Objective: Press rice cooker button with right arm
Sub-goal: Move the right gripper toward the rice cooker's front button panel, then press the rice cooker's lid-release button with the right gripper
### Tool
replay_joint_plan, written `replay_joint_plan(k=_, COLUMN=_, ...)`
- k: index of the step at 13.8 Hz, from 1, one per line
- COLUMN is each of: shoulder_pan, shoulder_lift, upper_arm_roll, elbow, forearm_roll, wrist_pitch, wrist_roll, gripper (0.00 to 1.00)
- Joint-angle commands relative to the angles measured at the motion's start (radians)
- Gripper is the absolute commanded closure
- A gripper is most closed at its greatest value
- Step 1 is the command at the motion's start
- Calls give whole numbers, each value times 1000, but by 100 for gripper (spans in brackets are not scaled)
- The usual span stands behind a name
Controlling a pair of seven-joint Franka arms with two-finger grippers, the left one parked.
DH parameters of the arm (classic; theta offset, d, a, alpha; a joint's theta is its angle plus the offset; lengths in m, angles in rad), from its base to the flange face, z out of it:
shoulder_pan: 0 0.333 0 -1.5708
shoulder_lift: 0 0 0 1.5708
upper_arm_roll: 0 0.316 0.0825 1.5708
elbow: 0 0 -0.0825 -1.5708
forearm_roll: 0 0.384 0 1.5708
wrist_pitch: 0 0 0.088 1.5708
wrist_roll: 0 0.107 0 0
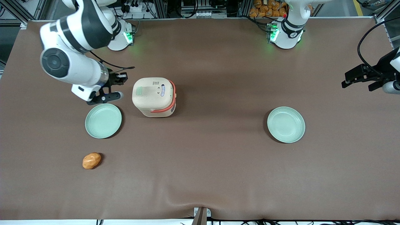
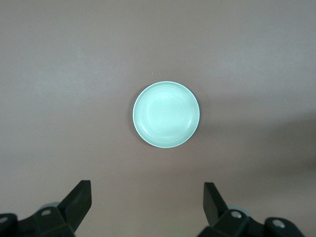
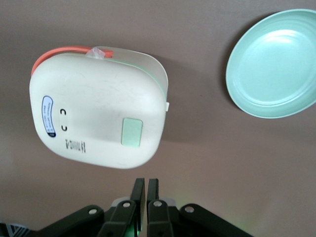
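The cream rice cooker [image 1: 153,97] with an orange handle stands on the brown table. Its pale green button [image 1: 139,91] sits at the lid's edge that faces the working arm's end. The right arm [image 1: 70,59] reaches over the table, and its black gripper [image 1: 124,77] hangs beside the cooker, a short way off the button's edge of the lid and apart from it. In the right wrist view the button [image 3: 132,132] shows on the lid [image 3: 94,108], and the gripper [image 3: 145,183] is shut and empty, just off the lid's rim.
A pale green plate [image 1: 103,121] lies nearer the front camera than the gripper and also shows in the right wrist view [image 3: 276,66]. An orange bun-like lump [image 1: 91,160] lies nearer still. A second green plate [image 1: 286,124] lies toward the parked arm's end.
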Motion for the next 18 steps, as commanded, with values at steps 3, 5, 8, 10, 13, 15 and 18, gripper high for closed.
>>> replay_joint_plan(k=3, shoulder_pan=2, shoulder_lift=-39, upper_arm_roll=51, elbow=-130, forearm_roll=18, wrist_pitch=135, wrist_roll=75, gripper=93)
replay_joint_plan(k=5, shoulder_pan=2, shoulder_lift=-36, upper_arm_roll=51, elbow=-147, forearm_roll=18, wrist_pitch=157, wrist_roll=75, gripper=93)
replay_joint_plan(k=8, shoulder_pan=4, shoulder_lift=-33, upper_arm_roll=51, elbow=-194, forearm_roll=20, wrist_pitch=210, wrist_roll=75, gripper=93)
replay_joint_plan(k=10, shoulder_pan=4, shoulder_lift=-24, upper_arm_roll=51, elbow=-214, forearm_roll=21, wrist_pitch=246, wrist_roll=75, gripper=93)
replay_joint_plan(k=13, shoulder_pan=4, shoulder_lift=-8, upper_arm_roll=54, elbow=-216, forearm_roll=32, wrist_pitch=267, wrist_roll=75, gripper=94)
replay_joint_plan(k=15, shoulder_pan=11, shoulder_lift=2, upper_arm_roll=51, elbow=-216, forearm_roll=34, wrist_pitch=279, wrist_roll=75, gripper=95)
replay_joint_plan(k=18, shoulder_pan=14, shoulder_lift=9, upper_arm_roll=51, elbow=-222, forearm_roll=34, wrist_pitch=293, wrist_roll=75, gripper=95)
